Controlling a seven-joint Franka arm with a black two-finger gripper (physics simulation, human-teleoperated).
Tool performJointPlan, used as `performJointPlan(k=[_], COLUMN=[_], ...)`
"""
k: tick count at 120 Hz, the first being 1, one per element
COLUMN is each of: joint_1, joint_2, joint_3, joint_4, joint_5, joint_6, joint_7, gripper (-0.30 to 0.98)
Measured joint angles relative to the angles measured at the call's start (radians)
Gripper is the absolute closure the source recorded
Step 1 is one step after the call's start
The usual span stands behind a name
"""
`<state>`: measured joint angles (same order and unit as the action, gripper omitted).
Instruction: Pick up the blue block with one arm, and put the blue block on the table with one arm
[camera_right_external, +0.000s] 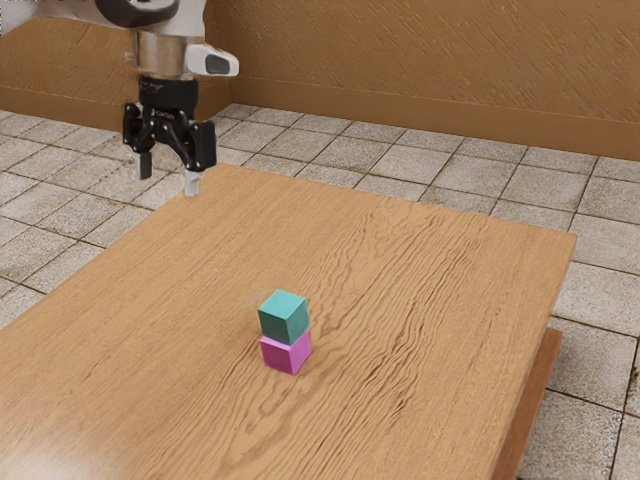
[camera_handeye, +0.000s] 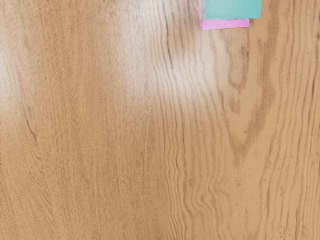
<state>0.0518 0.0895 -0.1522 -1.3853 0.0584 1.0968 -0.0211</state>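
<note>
Blue block (camera_right_external: 284, 317) sits on top of magenta block (camera_right_external: 286, 352), the stack well inside the edges of the table (camera_right_external: 450, 280); wood surface runs between it and the two table edges visible at the exterior view's left and right, and back to the far edge. Gripper (camera_right_external: 168, 174) hangs well apart from the stack, up high by the table's far corner toward the exterior view's left, fingers spread wide, nothing between them, pointing down. Air between gripper and blocks, no contact. Blue block upright, flat top up, a vertical corner toward the exterior camera; cube-like, no clear long axis. In the wrist view its sides run roughly along the wood grain, with magenta block peeking out under two sides. Table: light brown wood, wavy dark grain, pale glare patches; reddish-brown lower part (camera_right_external: 537, 395) under the edge at the exterior view's right. Room: grey-beige square floor tiles (camera_right_external: 405, 162), dark joints, textured brown wall (camera_right_external: 430, 60) with smoother baseboard (camera_right_external: 400, 125).
</note>
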Motion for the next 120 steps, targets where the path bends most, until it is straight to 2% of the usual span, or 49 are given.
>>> performJointPlan(k=[19,46,65,75,93,120], joint_1=[0.013,0.007,0.018,0.027,0.036,0.000], joint_2=[0.005,-0.002,-0.040,-0.051,-0.061,0.047], joint_3=[-0.002,-0.017,-0.038,-0.051,-0.081,-0.083], joint_4=[-0.009,-0.026,-0.424,-0.538,-0.627,-0.583], joint_5=[0.005,0.007,0.001,-0.003,-0.013,-0.024], joint_6=[0.218,0.354,0.607,0.736,0.902,1.025], joint_7=[-0.009,-0.019,-0.027,-0.029,-0.032,-0.036], gripper=[0.00,0.00,0.00,0.00,0.00,0.00])
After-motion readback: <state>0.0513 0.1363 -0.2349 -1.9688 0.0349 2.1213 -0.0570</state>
